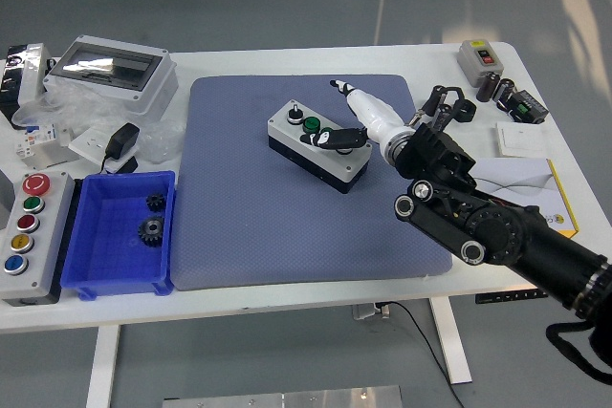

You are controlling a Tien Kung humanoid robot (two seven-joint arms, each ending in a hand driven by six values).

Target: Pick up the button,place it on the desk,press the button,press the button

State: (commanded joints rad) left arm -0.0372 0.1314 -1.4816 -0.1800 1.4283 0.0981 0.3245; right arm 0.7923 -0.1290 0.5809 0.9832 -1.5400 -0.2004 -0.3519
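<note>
Head view: on the blue mat, near its middle, a grey button box (green button on top). Over its right end, the right hand, fingers stretched out, one black fingertip down on the box top, grasping nothing.

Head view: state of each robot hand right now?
Left robot hand: not in view.
Right robot hand: over the grey three-button control box on the blue mat, one finger on its top; holding nothing; open or shut cannot be told.
</note>
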